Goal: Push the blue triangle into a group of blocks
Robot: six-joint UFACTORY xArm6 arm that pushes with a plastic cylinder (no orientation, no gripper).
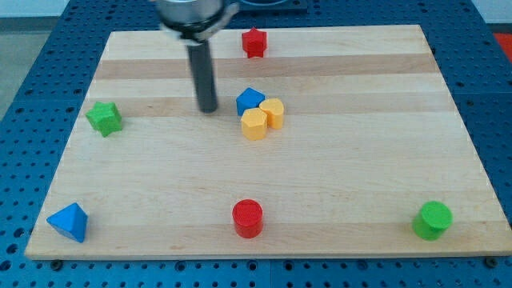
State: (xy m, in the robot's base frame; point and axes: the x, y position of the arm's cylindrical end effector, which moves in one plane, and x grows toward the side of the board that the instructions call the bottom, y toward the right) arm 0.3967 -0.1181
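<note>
A pale wooden board (336, 192) sits on a blue perforated table (32, 96), with the arm's dark rod descending from the view's top and its tip (208, 110) moving near the board's centre, just left of a small cluster; there are no jaws on this rig, only the bare rod. The cluster holds a blue cube (250, 100) touching two yellow blocks (262, 118), and it appears the likeliest group to aim for. The blue triangle (69, 222), the block to be moved, lies at the view's bottom-left corner, close to the board's edge and well apart from the tip and from every other block. The risk, judged from here, is an off-centre push: the pointed shape could swivel away or slip off the nearby edge. A green star-like block (105, 118) stands at the left, near the route, and could be struck. A red cylinder (247, 218), a green cylinder (433, 220) and a red block (254, 42) stand farther off.
</note>
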